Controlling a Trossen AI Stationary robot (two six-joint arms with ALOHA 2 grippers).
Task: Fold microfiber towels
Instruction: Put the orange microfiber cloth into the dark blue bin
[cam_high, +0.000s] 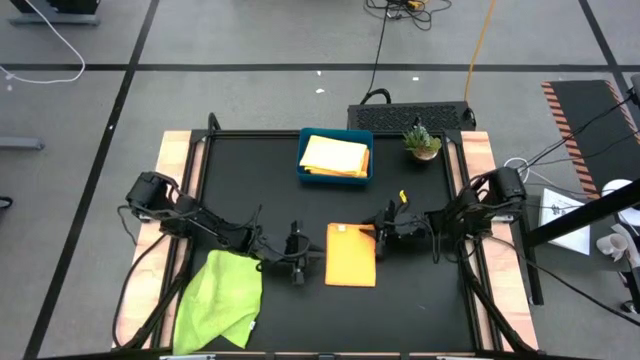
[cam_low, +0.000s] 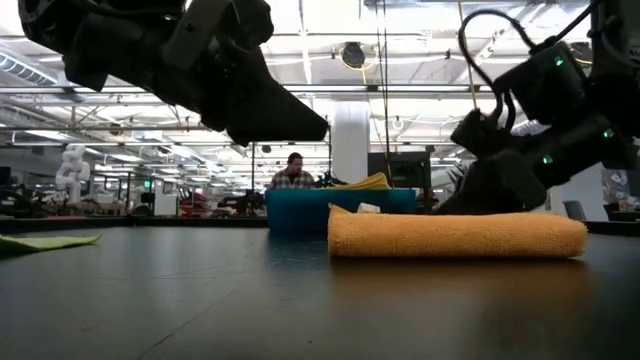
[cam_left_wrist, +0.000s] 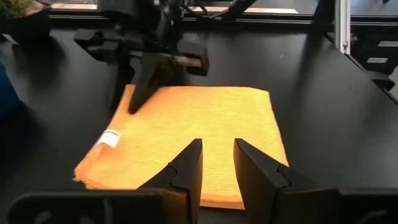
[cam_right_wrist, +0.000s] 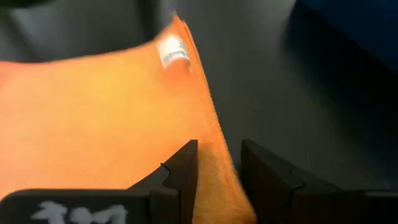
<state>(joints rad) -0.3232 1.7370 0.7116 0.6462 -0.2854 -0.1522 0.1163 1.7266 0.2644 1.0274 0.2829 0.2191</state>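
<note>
An orange microfiber towel (cam_high: 350, 256) lies folded into a flat rectangle on the black table, a white label (cam_left_wrist: 111, 138) near its far left corner. My right gripper (cam_right_wrist: 219, 168) is low at the towel's far right corner, open, its fingers astride the far edge (cam_right_wrist: 214, 134). My left gripper (cam_left_wrist: 217, 165) hovers just off the towel's left edge, raised above the table, open by a narrow gap with nothing between its fingers. A lime green towel (cam_high: 220, 300) lies crumpled at the near left. My right gripper comes at the orange towel's far right corner (cam_left_wrist: 138, 102) slanting down from the table's right. One finger (cam_left_wrist: 140, 84) stands over the cloth, the other (cam_left_wrist: 115, 78) beside it over the table. Whether either finger touches the cloth, I cannot tell.
A blue tray (cam_high: 304, 160) with folded yellow towels (cam_high: 336, 155) stands at the far middle of the table. A small potted plant (cam_high: 422, 142) sits to its right. A person (cam_low: 293, 172) sits in the room beyond the table.
</note>
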